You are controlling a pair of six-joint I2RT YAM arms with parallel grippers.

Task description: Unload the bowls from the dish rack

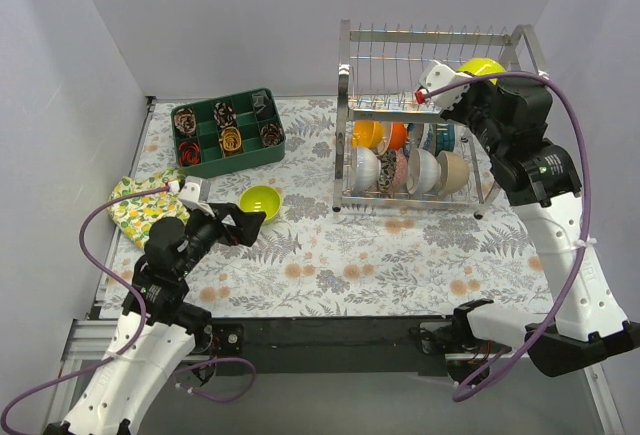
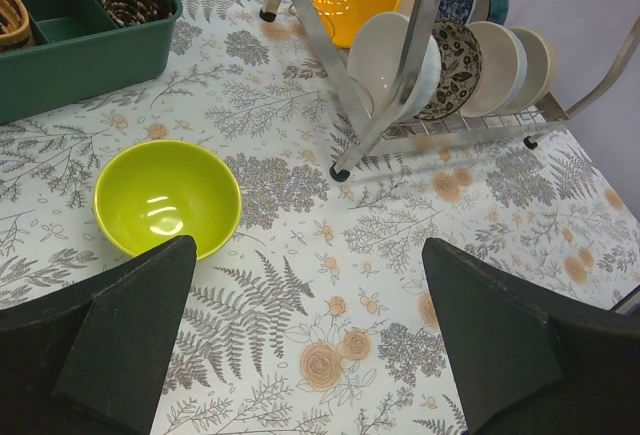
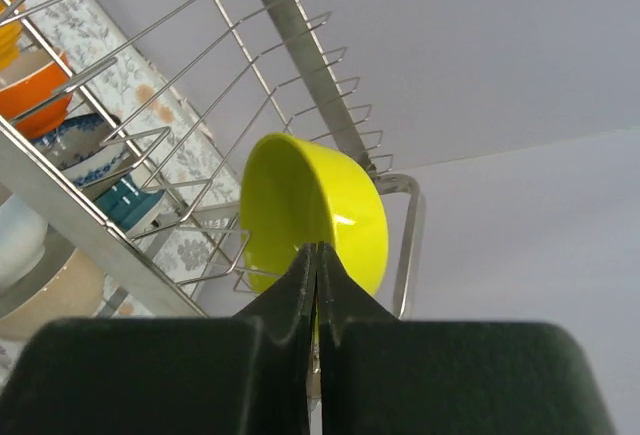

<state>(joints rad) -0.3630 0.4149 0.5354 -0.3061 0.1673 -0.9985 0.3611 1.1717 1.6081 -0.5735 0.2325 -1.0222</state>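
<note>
The right pincer [image 3: 316,255] is clenched on the thin rim of a glossy round lime bowl [image 3: 300,205] at the top tier of the chrome wire rack [image 1: 346,75], near the desk's [image 1: 380,265] far right corner. The left pincer [image 2: 308,250] gapes wide over the fern-print cloth, beside a second lime bowl [image 2: 165,200].

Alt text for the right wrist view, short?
Right claw shut on the rim of a lime-green bowl at the upper tier of the chrome dish rack. An orange bowl and a blue-patterned bowl stand in the rack at left.
</note>
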